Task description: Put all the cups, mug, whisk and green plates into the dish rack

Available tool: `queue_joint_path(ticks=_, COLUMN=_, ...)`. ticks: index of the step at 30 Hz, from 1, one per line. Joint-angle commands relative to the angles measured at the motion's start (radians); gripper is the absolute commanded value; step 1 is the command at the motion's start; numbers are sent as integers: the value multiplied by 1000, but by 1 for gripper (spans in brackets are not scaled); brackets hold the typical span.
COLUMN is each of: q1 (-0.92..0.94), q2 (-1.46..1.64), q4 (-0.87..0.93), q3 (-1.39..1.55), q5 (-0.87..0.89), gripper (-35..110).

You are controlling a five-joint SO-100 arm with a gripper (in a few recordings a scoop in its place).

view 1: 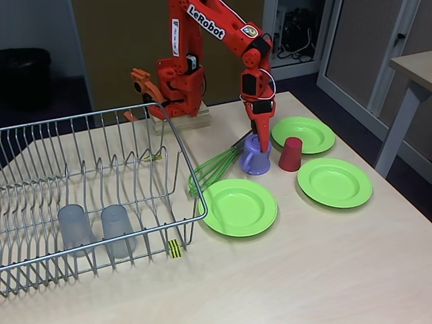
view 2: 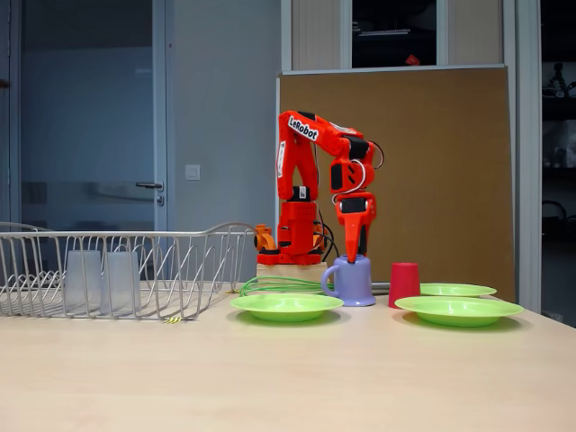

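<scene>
Lilac mug sits directly under the end effector, whose fingers are at its upturned base; grip unclear.

Both fixed views are evenly and brightly lit by soft light from above. Shadows are faint and short: a pale one lies on the surface under the nearest green plate. Focus is sharp, with slight grain. The far room behind the door looks dimmer and bluish.
</scene>
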Motion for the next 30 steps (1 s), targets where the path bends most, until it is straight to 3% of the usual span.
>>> queue_joint_path(ticks=1, q1=23, q2=-25, q4=-23, q3=18, q5=-21, gripper=36)
queue_joint_path(ticks=14, q1=57, q2=-31, q4=-89, q3=84, q5=-61, gripper=31)
queue_joint_path(ticks=30, q1=5, q2=219, q4=-103, q3=239, q5=18, gripper=41)
